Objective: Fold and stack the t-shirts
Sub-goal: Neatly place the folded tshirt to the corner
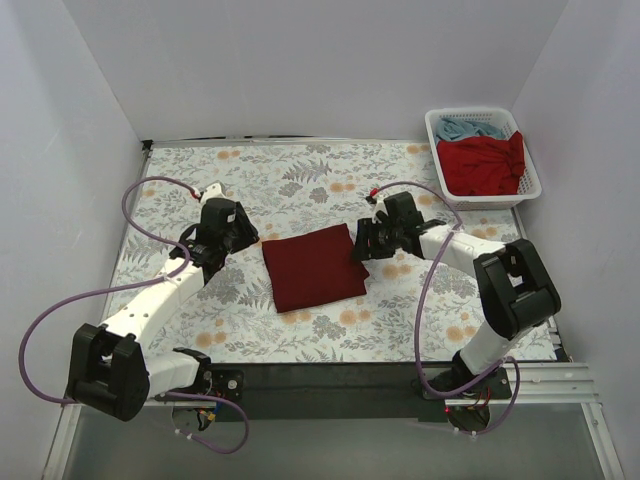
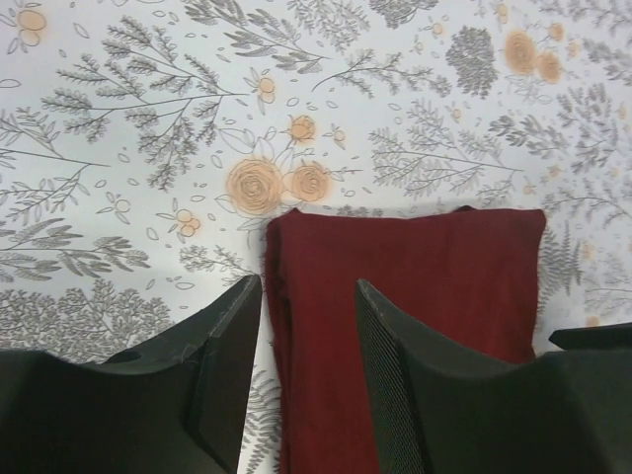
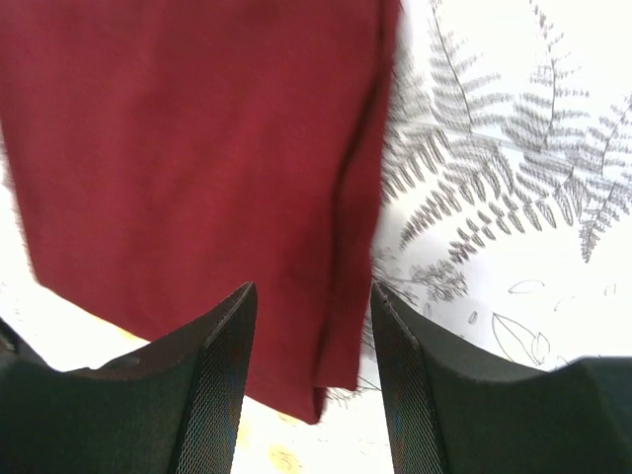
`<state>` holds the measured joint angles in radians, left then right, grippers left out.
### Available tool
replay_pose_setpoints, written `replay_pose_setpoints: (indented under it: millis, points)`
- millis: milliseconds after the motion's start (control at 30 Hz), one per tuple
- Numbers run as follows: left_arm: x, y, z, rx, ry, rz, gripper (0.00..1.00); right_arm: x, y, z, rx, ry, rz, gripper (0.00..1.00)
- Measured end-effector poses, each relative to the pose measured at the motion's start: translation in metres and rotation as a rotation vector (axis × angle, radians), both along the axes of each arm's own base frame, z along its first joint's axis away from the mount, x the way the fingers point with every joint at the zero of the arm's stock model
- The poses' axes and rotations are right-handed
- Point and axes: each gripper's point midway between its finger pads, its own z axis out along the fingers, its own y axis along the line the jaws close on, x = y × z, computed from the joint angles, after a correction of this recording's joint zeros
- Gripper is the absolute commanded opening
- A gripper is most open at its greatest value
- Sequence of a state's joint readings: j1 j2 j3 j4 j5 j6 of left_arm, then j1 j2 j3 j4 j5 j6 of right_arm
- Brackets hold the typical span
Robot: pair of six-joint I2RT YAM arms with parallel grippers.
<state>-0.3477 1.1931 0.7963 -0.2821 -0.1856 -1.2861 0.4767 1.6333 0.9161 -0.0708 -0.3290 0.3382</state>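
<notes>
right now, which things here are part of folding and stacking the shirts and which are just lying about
Part of the job:
- maroon t-shirt, folded, mid-table
- red t-shirt, in the white basket
- light blue t-shirt, same basket

Just lying about:
- white basket itself
- floral table cloth

The left gripper (image 2: 308,288) is hanging over the floral table cloth (image 2: 148,148) with its two black fingers (image 2: 227,365) spread apart and nothing between them in its grasp. The dark maroon t-shirt (image 2: 425,276) is lying flat on the cloth, folded into a neat rectangle. Its layered edge is sitting right in the gap between the fingers, and one finger is hiding part of the shirt's near side.
</notes>
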Motion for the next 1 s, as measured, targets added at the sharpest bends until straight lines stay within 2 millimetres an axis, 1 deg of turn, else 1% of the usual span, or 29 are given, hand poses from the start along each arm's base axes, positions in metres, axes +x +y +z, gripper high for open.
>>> replay_pose_setpoints:
  millis: [100, 233, 367, 467, 567, 600, 633, 667, 700, 733, 833, 900, 967, 1000]
  points:
    - [-0.003, 0.005, -0.005, 0.036, 0.014, -0.004, 0.42, -0.004, -0.003, -0.013, -0.048, 0.038, 0.015, 0.57]
    - [-0.006, 0.007, -0.012, 0.057, 0.026, -0.011, 0.42, -0.007, 0.0, -0.026, -0.084, 0.081, 0.042, 0.56]
    - [-0.008, 0.008, -0.02, 0.074, 0.051, -0.019, 0.42, -0.006, 0.007, -0.03, -0.095, 0.097, 0.068, 0.54]
    - [-0.008, 0.008, -0.02, 0.078, 0.052, -0.022, 0.42, -0.008, 0.012, -0.031, -0.106, 0.104, 0.089, 0.5]
    - [-0.008, 0.008, -0.02, 0.077, 0.052, -0.026, 0.42, -0.012, 0.016, -0.032, -0.127, 0.108, 0.117, 0.39]
    - [-0.008, 0.008, -0.02, 0.076, 0.052, -0.026, 0.42, -0.013, 0.017, -0.034, -0.134, 0.11, 0.124, 0.29]
    - [-0.008, 0.007, -0.02, 0.076, 0.052, -0.026, 0.42, -0.014, 0.017, -0.034, -0.143, 0.114, 0.131, 0.24]
    - [-0.008, 0.007, -0.02, 0.076, 0.052, -0.027, 0.42, -0.014, 0.017, -0.036, -0.155, 0.115, 0.135, 0.17]
    - [-0.008, 0.008, -0.02, 0.076, 0.052, -0.026, 0.42, -0.015, 0.015, -0.037, -0.168, 0.114, 0.138, 0.04]
    - [-0.008, 0.008, -0.02, 0.077, 0.052, -0.026, 0.42, -0.016, 0.013, -0.039, -0.183, 0.115, 0.14, 0.01]
    - [-0.009, 0.008, -0.02, 0.077, 0.051, -0.026, 0.42, -0.014, 0.006, -0.039, -0.23, 0.102, 0.14, 0.01]
    - [-0.009, 0.008, -0.018, 0.077, 0.047, -0.027, 0.42, -0.013, -0.005, -0.038, -0.277, 0.084, 0.141, 0.01]
    - [-0.009, 0.008, -0.017, 0.079, 0.042, -0.029, 0.42, -0.009, -0.023, -0.037, -0.348, 0.062, 0.127, 0.01]
    - [-0.009, 0.008, -0.016, 0.079, 0.038, -0.03, 0.42, -0.005, -0.036, -0.036, -0.392, 0.05, 0.114, 0.01]
